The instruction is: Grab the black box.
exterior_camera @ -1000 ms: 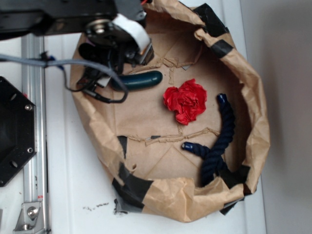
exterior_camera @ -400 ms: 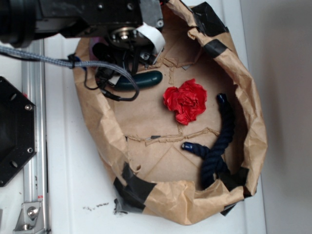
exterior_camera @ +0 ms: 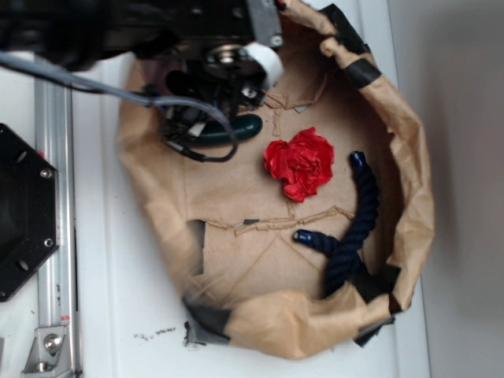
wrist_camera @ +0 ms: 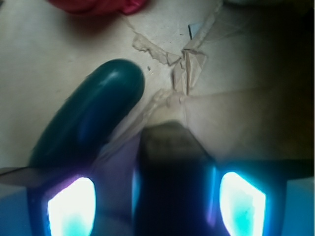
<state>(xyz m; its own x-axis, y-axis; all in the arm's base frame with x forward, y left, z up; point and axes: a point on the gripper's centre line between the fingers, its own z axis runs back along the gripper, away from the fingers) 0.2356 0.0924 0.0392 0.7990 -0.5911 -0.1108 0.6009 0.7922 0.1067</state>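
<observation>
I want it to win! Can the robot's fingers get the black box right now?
Probably yes. The black box sits between the open fingers, nothing covering it. The green cylinder lies close beside it.

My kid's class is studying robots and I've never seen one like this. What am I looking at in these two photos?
One photo looks down from above; the other comes from a camera on the arm's wrist. The dark machinery at top is a robot arm over a crumpled paper tray. In the tray lie a red crumpled wad, a dark blue rope and a green cylinder. In the wrist view, the gripper, with its glowing fingers, straddles the black box beside the cylinder. It isn't gripping yet.
</observation>
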